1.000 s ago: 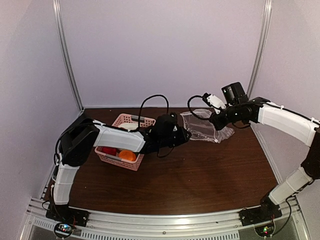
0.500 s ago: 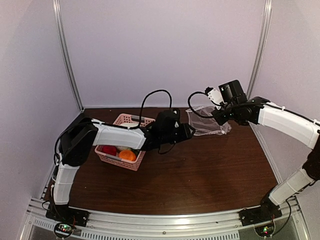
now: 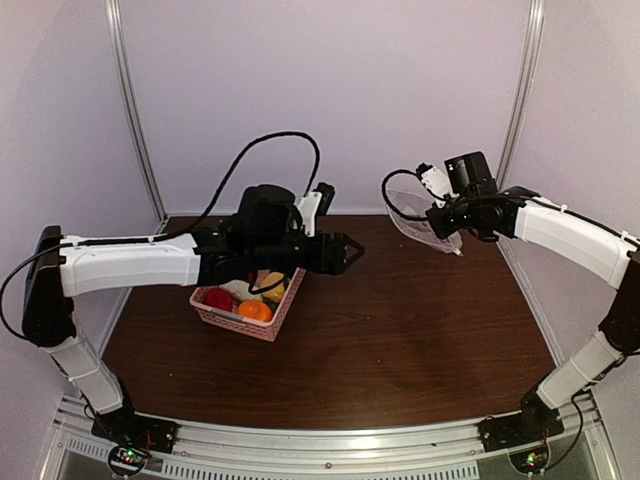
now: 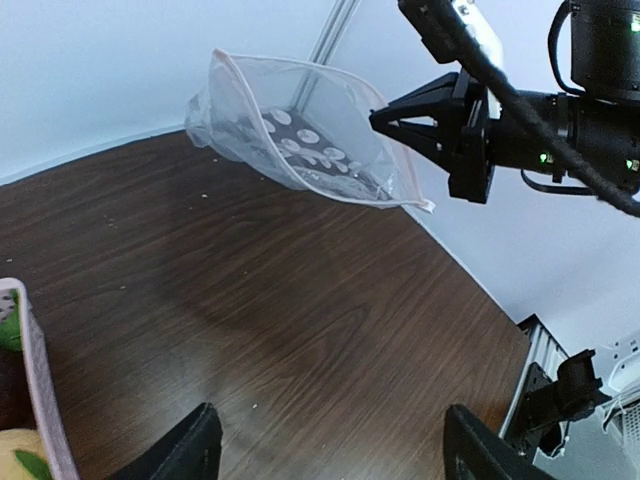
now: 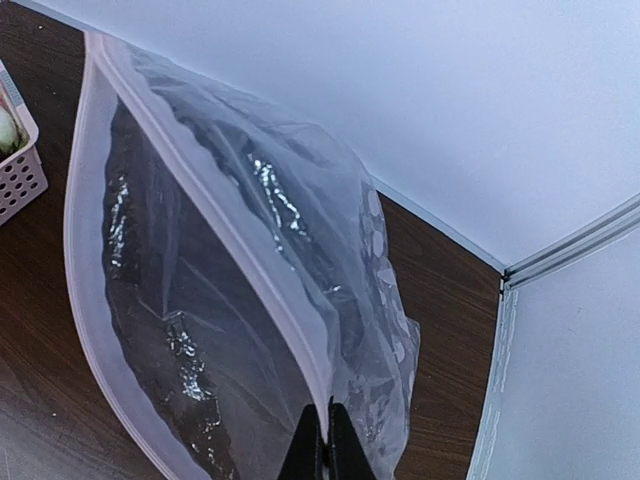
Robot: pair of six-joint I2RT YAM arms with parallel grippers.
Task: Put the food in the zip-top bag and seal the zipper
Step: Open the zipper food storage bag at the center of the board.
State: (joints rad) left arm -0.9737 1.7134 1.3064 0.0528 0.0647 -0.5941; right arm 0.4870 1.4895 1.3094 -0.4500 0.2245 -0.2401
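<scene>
While the R gripper [image 3: 436, 214] is pinched tight on one edge of the clear crinkly plastic zip-top bag [image 3: 413, 210], that bag hangs in the air over the far right corner of the dark brown wooden desk [image 3: 400, 330]. In the R wrist view the black fingertips [image 5: 310, 450] press together w/ the film between them, right by the zipper [image 5: 222, 220], the thin pale press strip along the mouth. The mouth gapes, its two rims bowed apart, and the desk shows through the film. The L gripper [image 3: 345, 252] hangs above the desk just right of the pink lattice plastic basket [image 3: 245, 322], nose toward the bag but well apart from it. Its fingers [image 4: 190, 450] stand wide, gripping nothing. The basket sits near the desk's left edge, towards the far side. The toy food [image 3: 240, 298] lies in the basket: a red pc [image 3: 218, 299], an orange one [image 3: 254, 310], a yellow one [image 3: 272, 281], a white pc [image 3: 237, 289]. The rest I can't make out.
</scene>
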